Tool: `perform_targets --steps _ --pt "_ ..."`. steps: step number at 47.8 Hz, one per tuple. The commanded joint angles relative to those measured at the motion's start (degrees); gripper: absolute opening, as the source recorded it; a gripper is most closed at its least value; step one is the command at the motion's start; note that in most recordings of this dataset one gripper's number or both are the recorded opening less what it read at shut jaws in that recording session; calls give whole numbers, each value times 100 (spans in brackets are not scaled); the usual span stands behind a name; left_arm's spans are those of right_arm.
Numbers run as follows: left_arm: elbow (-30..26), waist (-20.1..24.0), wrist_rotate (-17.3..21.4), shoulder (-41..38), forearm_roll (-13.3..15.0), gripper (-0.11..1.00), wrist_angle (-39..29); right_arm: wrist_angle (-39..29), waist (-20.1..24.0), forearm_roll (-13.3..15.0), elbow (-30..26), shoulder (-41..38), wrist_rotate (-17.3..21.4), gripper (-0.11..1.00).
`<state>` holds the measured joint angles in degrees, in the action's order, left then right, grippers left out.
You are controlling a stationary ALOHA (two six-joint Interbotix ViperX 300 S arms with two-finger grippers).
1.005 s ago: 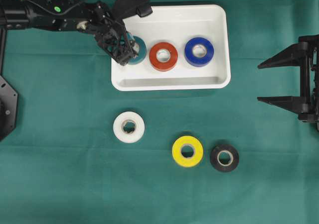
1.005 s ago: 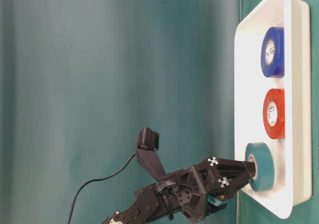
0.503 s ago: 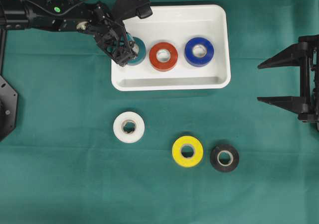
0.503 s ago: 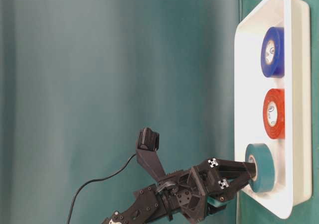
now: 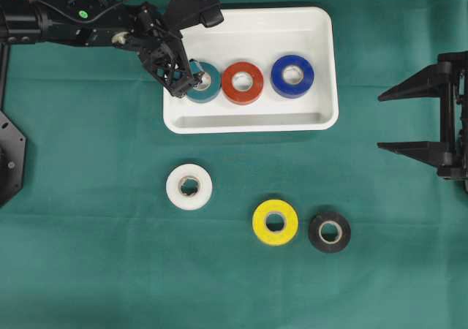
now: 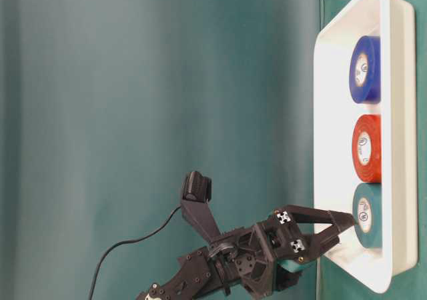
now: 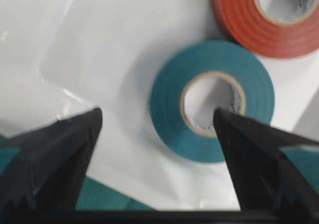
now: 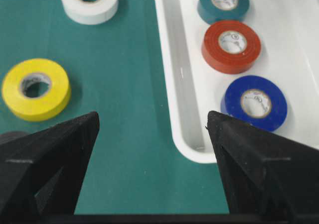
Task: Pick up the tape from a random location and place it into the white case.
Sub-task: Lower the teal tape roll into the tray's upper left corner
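The white case [image 5: 248, 123] lies at the back middle, with three tape rolls flat in a row inside: teal [image 5: 205, 88], red [image 5: 243, 82] and blue [image 5: 292, 75]. My left gripper [image 5: 189, 79] hangs over the case's left end, open. In the left wrist view, one finger [image 7: 249, 154] reaches over the core hole of the teal tape [image 7: 169, 99] and the other stands outside the roll, neither pressing it. The table-level view shows the left gripper [image 6: 343, 228] spread beside the teal tape [image 6: 367, 215]. My right gripper [image 5: 387, 120] waits open at the right edge, holding nothing.
On the green cloth in front of the case lie a white roll [image 5: 189, 186], a yellow roll [image 5: 275, 221] and a black roll [image 5: 329, 232]. The right wrist view shows the case rim [image 8: 172, 84] with the yellow roll [image 8: 36, 88] to its left.
My left gripper has opened and let go of the teal tape. The roll has dropped from tilted in the jaws to flat on the case floor, next to the red roll. The right arm is unmoved.
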<state>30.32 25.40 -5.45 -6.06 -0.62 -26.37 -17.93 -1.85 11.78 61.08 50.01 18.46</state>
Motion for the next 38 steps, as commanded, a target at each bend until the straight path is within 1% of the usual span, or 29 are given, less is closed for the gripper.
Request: perform_targets --steps 1,10,23,32,38 --pt "-79 0 9 229 0 97 -18 26 0 9 -114 -18 0 83" --pt "-193 -53 9 650 0 97 -413 0 0 9 -123 0 9 83" --pt "-554 -167 9 1292 -18 97 -1160 -26 9 9 -132 18 26 83" --pt "-510 -185 9 1450 -18 97 -1169 -18 0 9 -132 18 26 83" --pt "-483 -387 9 1485 -18 97 -1169 -26 9 9 -141 18 26 83"
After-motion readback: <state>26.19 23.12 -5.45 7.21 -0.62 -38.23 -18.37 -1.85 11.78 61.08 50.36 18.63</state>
